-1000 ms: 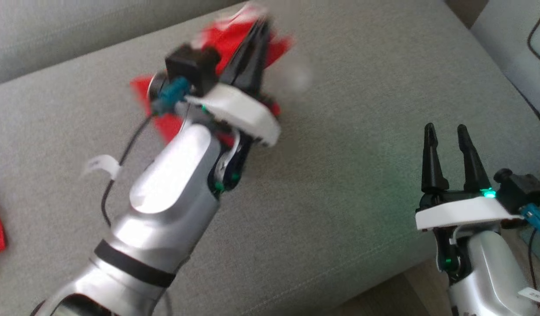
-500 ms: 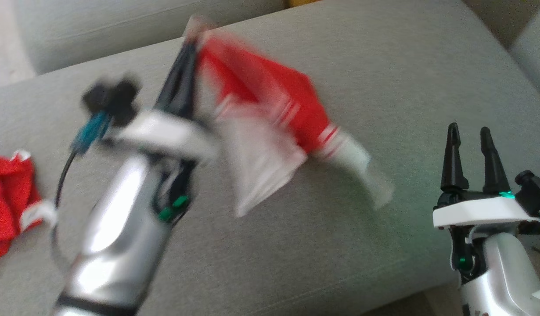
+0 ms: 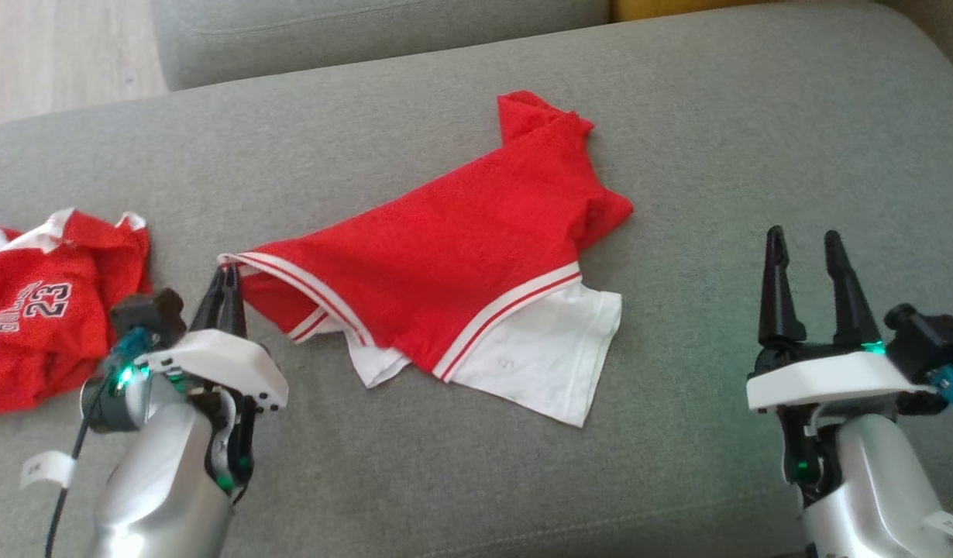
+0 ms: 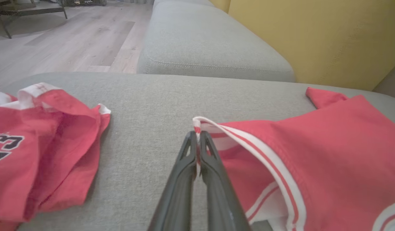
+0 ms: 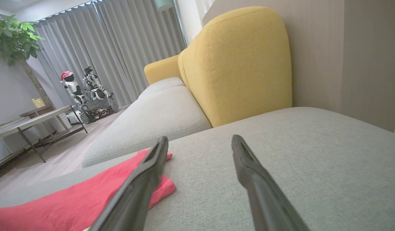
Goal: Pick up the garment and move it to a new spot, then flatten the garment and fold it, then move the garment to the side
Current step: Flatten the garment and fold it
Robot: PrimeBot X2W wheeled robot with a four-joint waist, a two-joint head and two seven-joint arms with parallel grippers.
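on the grey sofa cushion (image 3: pixel 717 139) the red-and-white garment (image 3: pixel 461 256) lies rumpled, part folded over itself. flattening it well probably means drawing its striped corner outward, low and taut. the left gripper (image 3: pixel 227 288) pinches that corner at the garment's left edge; the right gripper (image 3: pixel 802 252) hangs wide, well apart.

The head view is lit evenly by soft, diffuse light and is rendered sharp; only faint shadows are cast under the red garment (image 3: pixel 445 256) on the grey sofa cushion (image 3: pixel 717 139). Green lights (image 3: pixel 866 345) are seen glowing at lower left and lower right. In the left wrist view, colours are washed paler. In the right wrist view, the dark fingers (image 5: pixel 136 189) are blurred toward the bottom edge, and the curtains (image 5: pixel 104 48) are bent by wide-angle distortion.
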